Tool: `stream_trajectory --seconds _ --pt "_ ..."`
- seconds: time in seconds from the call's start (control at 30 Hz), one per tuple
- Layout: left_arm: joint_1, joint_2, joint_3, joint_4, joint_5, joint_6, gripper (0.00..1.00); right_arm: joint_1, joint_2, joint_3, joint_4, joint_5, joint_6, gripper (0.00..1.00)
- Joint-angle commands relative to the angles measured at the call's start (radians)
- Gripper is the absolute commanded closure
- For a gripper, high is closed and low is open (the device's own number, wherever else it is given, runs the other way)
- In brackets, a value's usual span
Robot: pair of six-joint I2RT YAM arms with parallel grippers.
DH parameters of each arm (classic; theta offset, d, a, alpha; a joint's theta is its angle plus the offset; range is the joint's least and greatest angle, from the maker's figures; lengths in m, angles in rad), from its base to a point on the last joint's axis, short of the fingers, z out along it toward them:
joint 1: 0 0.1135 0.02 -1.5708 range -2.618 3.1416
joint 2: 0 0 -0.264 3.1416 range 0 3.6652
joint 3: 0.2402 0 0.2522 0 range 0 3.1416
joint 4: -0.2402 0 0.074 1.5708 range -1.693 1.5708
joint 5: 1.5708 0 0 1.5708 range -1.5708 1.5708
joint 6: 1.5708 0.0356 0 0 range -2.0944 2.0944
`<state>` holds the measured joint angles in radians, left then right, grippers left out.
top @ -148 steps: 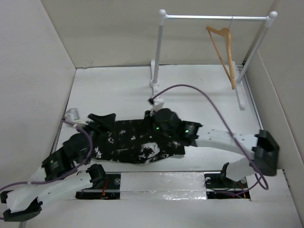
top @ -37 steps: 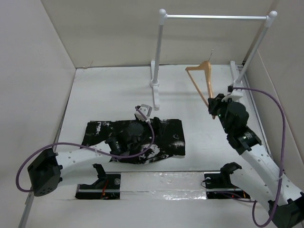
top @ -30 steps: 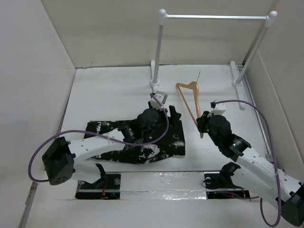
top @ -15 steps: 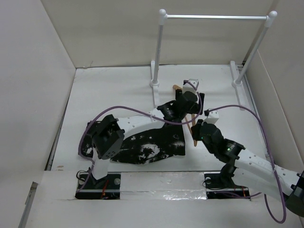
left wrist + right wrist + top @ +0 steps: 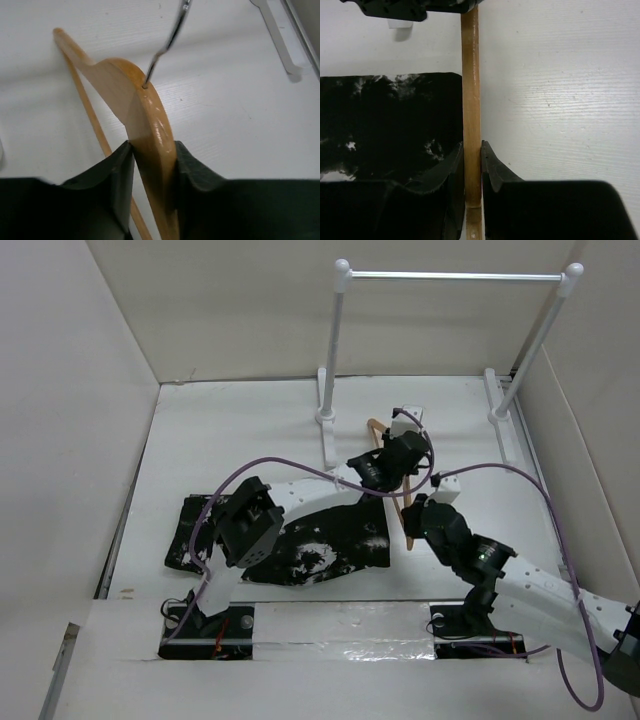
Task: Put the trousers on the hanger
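Left claw (image 5: 152, 160) was pinched tight on the hanger (image 5: 117, 80) right below its hook (image 5: 170, 35), and right claw (image 5: 472, 167) gripped the same hanger lower down. Hanger sat along the right edge of the trousers (image 5: 335, 550), which were spread flat on the desk (image 5: 230, 430).

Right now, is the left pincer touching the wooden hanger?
Touching. In the left wrist view, both sides of the left pincer press against the hanger, no gap.
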<state>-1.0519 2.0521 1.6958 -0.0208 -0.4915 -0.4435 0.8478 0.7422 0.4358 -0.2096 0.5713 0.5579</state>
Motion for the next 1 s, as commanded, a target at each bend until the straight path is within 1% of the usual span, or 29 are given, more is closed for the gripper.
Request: stream_trajectory --seconds 0.0,0.03,0.07,0.1,0.13,0.17,0.2,0.23,0.27,0.3,0.33,0.37,0.4,0.43,0.47,0.53,0.57,0.6,0.63,0.67,0.7,0.77,0.8,0.83,0.87,0.9,0.97 --pt "0.003 -0.003 0.048 -0.004 -0.027 0.019 0.74 0.022 0.003 0.007 -0.016 0.021 0.029 1.00" --pt "0.003 -0.006 0.047 -0.005 -0.038 0.017 0.92 0.022 0.000 0.004 -0.020 0.019 0.037 1.00" --pt "0.003 -0.010 0.025 -0.001 -0.045 0.014 0.99 0.022 -0.009 0.003 -0.027 0.021 0.043 0.99" --pt "0.003 -0.029 0.010 0.015 -0.051 0.011 1.00 0.022 -0.017 0.003 -0.031 0.018 0.048 0.92" --pt "0.003 -0.042 -0.011 0.037 -0.045 0.005 1.00 0.031 -0.026 0.006 -0.036 0.015 0.051 0.87" --pt "0.003 -0.058 -0.054 0.051 -0.038 -0.012 1.00 0.031 -0.036 0.009 -0.056 0.012 0.056 0.81" --pt "0.003 -0.097 -0.082 0.088 -0.030 -0.020 1.00 0.031 -0.062 0.009 -0.060 0.003 0.063 0.66" --pt "0.003 -0.127 -0.120 0.116 -0.022 -0.027 1.00 0.031 -0.075 0.008 -0.063 0.001 0.063 0.58" --pt "0.003 -0.156 -0.205 0.146 -0.015 -0.037 1.00 0.031 -0.090 0.001 -0.051 -0.001 0.053 0.50" --pt "-0.008 -0.220 -0.249 0.219 0.001 -0.062 1.00 0.031 -0.118 0.004 -0.051 -0.019 0.040 0.40" --pt "-0.008 -0.251 -0.296 0.258 0.033 -0.078 1.00 0.031 -0.133 0.018 -0.069 -0.027 0.042 0.35" --pt "-0.008 -0.279 -0.380 0.298 0.050 -0.093 1.00 0.031 -0.150 0.035 -0.123 -0.033 0.045 0.30" --pt "-0.017 -0.326 -0.416 0.359 0.060 -0.131 1.00 0.031 -0.167 0.076 -0.154 -0.043 0.051 0.24" --pt "-0.017 -0.349 -0.451 0.384 0.067 -0.150 1.00 0.031 -0.202 0.098 -0.180 -0.048 0.047 0.22" --pt "-0.017 -0.380 -0.516 0.439 0.085 -0.184 1.00 0.031 -0.234 0.130 -0.218 -0.051 0.024 0.18" --pt "-0.030 -0.408 -0.608 0.511 0.096 -0.207 1.00 0.031 -0.262 0.158 -0.259 -0.074 -0.003 0.18" --pt "-0.042 -0.417 -0.633 0.541 0.091 -0.219 1.00 0.031 -0.274 0.167 -0.266 -0.074 -0.003 0.19" --pt "-0.055 -0.428 -0.650 0.570 0.082 -0.233 1.00 0.031 -0.283 0.170 -0.258 -0.109 -0.021 0.23" --pt "-0.056 -0.431 -0.671 0.585 0.074 -0.265 1.00 0.031 -0.290 0.161 -0.243 -0.132 -0.030 0.30" --pt "-0.068 -0.434 -0.720 0.611 0.061 -0.283 1.00 0.031 -0.284 0.150 -0.208 -0.151 -0.039 0.44" --pt "-0.068 -0.435 -0.746 0.675 0.067 -0.306 1.00 0.022 -0.271 0.141 -0.192 -0.181 -0.045 0.76" --pt "-0.077 -0.428 -0.807 0.734 0.087 -0.375 1.00 0.013 -0.232 0.124 -0.172 -0.200 -0.039 0.95" --pt "-0.094 -0.417 -0.820 0.767 0.074 -0.392 1.00 0.004 -0.192 0.118 -0.163 -0.202 -0.020 1.00" --pt "-0.120 -0.412 -0.835 0.782 0.017 -0.403 1.00 0.004 -0.176 0.104 -0.137 -0.208 -0.024 1.00" --pt "-0.129 -0.406 -0.861 0.794 -0.010 -0.428 1.00 -0.018 -0.162 0.077 -0.072 -0.224 -0.036 1.00" --pt "-0.129 -0.394 -0.874 0.823 -0.028 -0.440 1.00 -0.029 -0.137 0.066 -0.042 -0.267 -0.053 1.00" --pt "-0.129 -0.383 -0.912 0.852 -0.059 -0.469 1.00 -0.070 -0.110 0.041 0.013 -0.298 -0.055 1.00"
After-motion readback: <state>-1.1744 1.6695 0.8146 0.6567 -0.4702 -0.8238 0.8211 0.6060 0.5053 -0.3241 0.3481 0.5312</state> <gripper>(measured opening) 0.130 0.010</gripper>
